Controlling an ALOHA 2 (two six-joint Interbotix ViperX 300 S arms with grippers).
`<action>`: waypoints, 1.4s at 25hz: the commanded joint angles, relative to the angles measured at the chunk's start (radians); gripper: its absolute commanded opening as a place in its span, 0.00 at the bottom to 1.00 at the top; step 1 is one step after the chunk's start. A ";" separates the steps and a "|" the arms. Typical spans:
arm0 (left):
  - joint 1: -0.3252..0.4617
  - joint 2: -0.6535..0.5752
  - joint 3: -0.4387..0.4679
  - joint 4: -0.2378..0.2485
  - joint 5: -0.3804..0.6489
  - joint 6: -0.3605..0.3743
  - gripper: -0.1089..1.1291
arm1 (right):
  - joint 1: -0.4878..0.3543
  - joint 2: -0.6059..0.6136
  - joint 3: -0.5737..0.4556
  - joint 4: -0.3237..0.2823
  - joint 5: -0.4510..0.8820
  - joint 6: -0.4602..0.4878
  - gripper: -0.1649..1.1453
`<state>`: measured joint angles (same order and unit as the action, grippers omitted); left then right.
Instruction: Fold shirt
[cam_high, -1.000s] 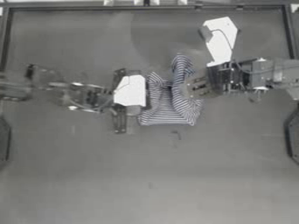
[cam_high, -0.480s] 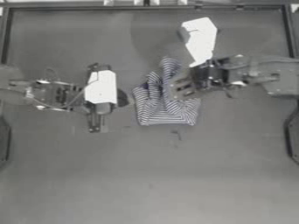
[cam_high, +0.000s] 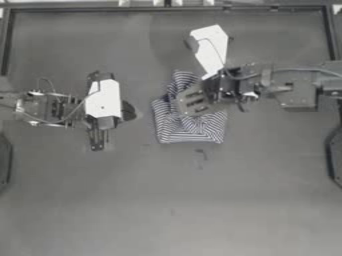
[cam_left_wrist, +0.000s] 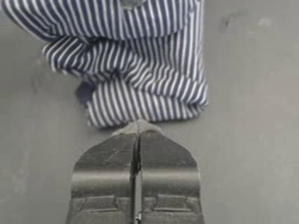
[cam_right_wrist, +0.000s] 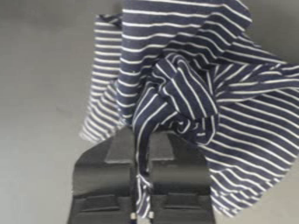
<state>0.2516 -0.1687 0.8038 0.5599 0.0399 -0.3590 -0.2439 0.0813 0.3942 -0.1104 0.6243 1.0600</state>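
Right claw (cam_right_wrist: 140, 131): clenched on a bunched fold of the shirt (cam_right_wrist: 192, 87), cloth pinched between its jaws. The shirt lies crumpled right of the bench (cam_high: 167, 200) centre (collar and label not discernible; the arm covers its middle). Left claw (cam_left_wrist: 137, 127): clamped together, holding nothing, clear of the shirt's near edge.

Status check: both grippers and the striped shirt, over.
Right gripper shut on bunched navy-and-white striped fabric shirt. Left gripper shut, empty, beside it. Nothing in the way.
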 joint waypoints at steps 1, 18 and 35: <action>0.002 -0.052 0.000 -0.002 0.000 -0.003 0.11 | 0.003 -0.008 -0.026 0.032 -0.049 -0.011 0.70; 0.002 -0.183 -0.008 -0.008 0.037 -0.005 0.27 | 0.078 -0.272 0.035 -0.094 -0.069 -0.026 0.80; 0.002 0.166 -0.357 -0.014 0.037 -0.003 0.47 | 0.094 -0.555 0.322 -0.239 -0.215 -0.028 0.80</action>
<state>0.2516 0.0000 0.5016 0.5476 0.0813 -0.3620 -0.1488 -0.4495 0.7210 -0.3359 0.4172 1.0354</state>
